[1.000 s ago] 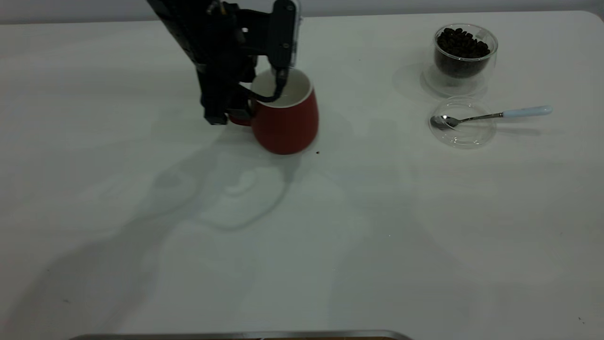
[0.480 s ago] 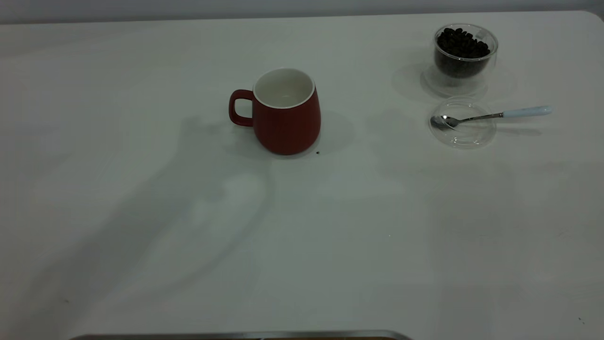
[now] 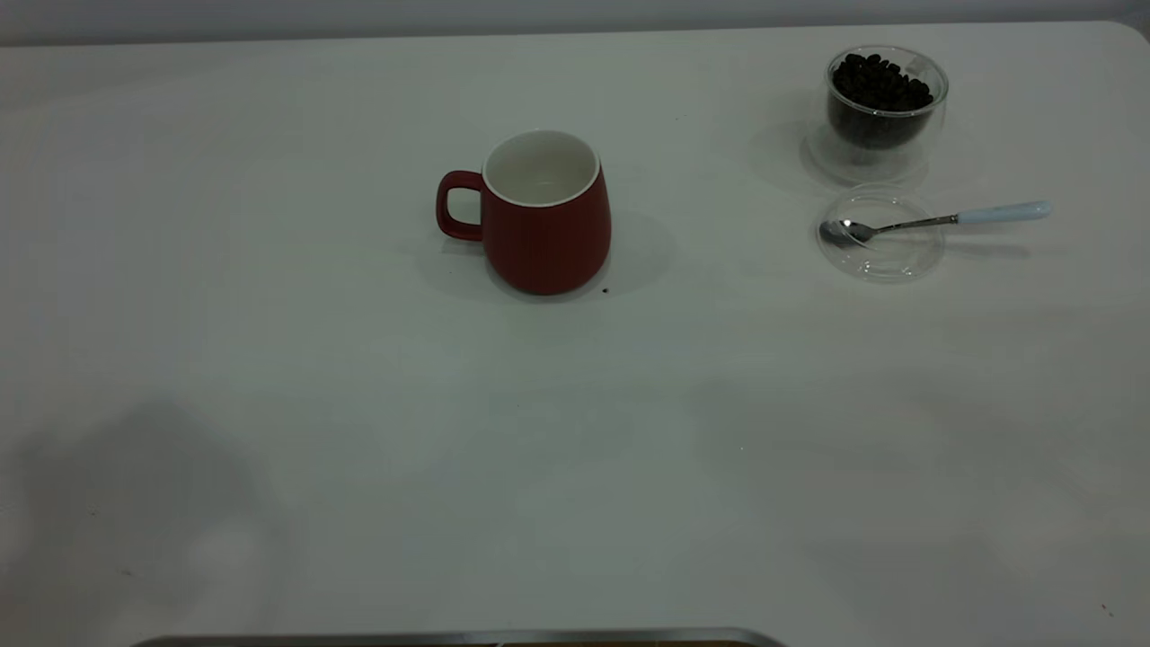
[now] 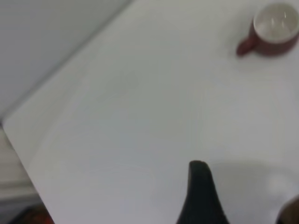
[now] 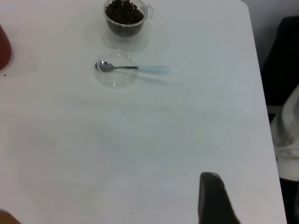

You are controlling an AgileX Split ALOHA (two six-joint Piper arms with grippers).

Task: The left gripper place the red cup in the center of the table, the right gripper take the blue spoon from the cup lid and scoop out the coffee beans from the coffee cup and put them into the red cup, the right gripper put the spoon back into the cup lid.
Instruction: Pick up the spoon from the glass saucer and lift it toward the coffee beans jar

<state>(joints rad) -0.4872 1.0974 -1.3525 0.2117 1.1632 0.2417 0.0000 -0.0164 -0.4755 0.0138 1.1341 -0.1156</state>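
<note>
The red cup (image 3: 544,216) stands upright and empty near the table's centre, handle to the left; it also shows far off in the left wrist view (image 4: 273,28). The glass coffee cup (image 3: 885,99), full of beans, stands at the far right. In front of it lies the clear cup lid (image 3: 880,235) with the blue-handled spoon (image 3: 943,218) across it, bowl in the lid. Both grippers are outside the exterior view. My left gripper (image 4: 243,205) is open and empty, far from the cup. My right gripper (image 5: 254,207) is open and empty, well short of the spoon (image 5: 133,68).
A small dark speck (image 3: 605,290) lies beside the red cup's base. A metal edge (image 3: 458,638) runs along the table's near side. The table's right edge (image 5: 261,93) lies close to the right gripper.
The left arm, which was at the red cup's handle a second ago, has let go and drawn back out of the exterior view. The cup stays in place.
</note>
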